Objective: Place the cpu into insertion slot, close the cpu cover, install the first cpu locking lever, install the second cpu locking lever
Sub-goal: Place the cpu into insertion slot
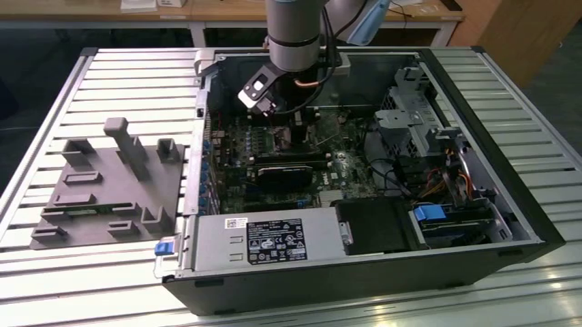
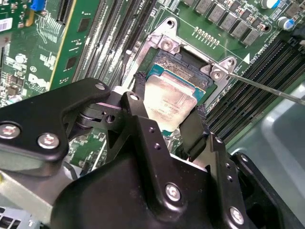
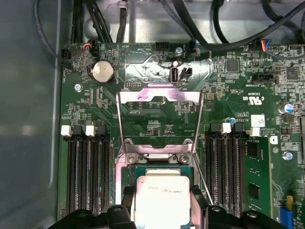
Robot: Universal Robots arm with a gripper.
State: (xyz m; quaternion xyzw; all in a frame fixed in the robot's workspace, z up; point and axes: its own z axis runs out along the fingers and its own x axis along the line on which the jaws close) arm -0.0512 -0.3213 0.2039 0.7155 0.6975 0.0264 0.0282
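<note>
Gripper [image 2: 170, 97] nearest us, jaws clenched on cpu [image 2: 164, 107] at insertion slot [image 2: 186, 59], 12 o'clock from power supply [image 1: 264, 242] in exterior view. cpu cover [image 3: 159, 95] stood open. We feared tilted seating could bend pins.

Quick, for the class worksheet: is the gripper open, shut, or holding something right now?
The gripper is closed on the cpu, fingers on two opposite edges, over the insertion slot.

insertion slot [image 2: 183, 59] top: tool [image 3: 162, 192] clamping cpu [image 3: 162, 202] fills it | cpu cover [image 3: 159, 95] raised just beyond | memory slots [image 3: 88, 176] flank 2 sides
</note>
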